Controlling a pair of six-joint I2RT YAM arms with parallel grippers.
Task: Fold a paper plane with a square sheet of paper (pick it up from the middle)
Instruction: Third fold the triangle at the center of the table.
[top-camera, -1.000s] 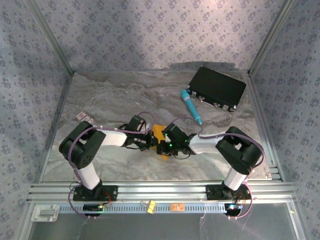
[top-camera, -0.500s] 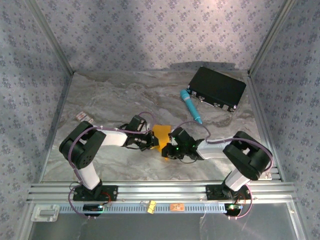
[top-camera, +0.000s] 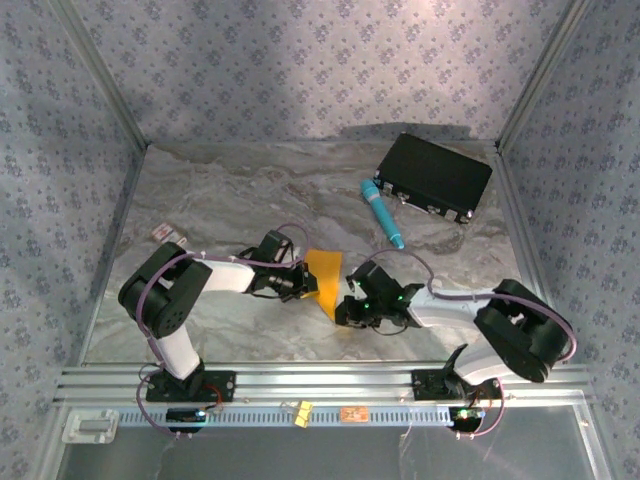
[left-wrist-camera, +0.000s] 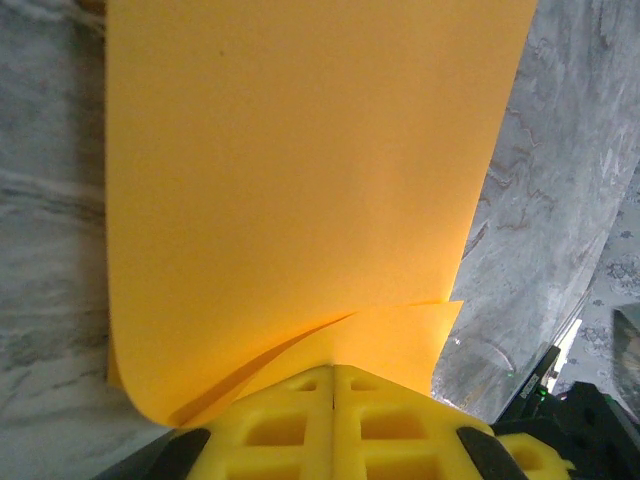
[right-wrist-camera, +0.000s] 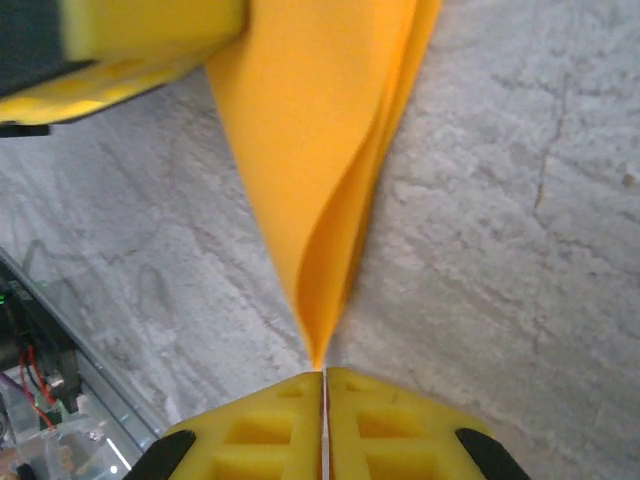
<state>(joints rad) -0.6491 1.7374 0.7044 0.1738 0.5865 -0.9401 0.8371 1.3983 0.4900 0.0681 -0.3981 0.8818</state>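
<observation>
Orange paper (left-wrist-camera: 300, 180), clamped by left gripper (left-wrist-camera: 332, 376); right gripper (right-wrist-camera: 323, 378) jaws slightly open

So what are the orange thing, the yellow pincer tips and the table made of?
The orange sheet looks like thin matte paper; it curves softly. The pads of the left pincer look like moulded yellow plastic or rubber, with square pockets. The table looks like grey veined marble, maybe only printed.

- L arm (top-camera: 225, 270) low, reaches right to centre; L gripper (top-camera: 306, 284) jaws pinched tight on paper sheet (left-wrist-camera: 300, 170) edge.
- R arm (top-camera: 455, 300) low, reaches left; R gripper (top-camera: 346, 309) jaws slightly open at same sheet's tip.
</observation>
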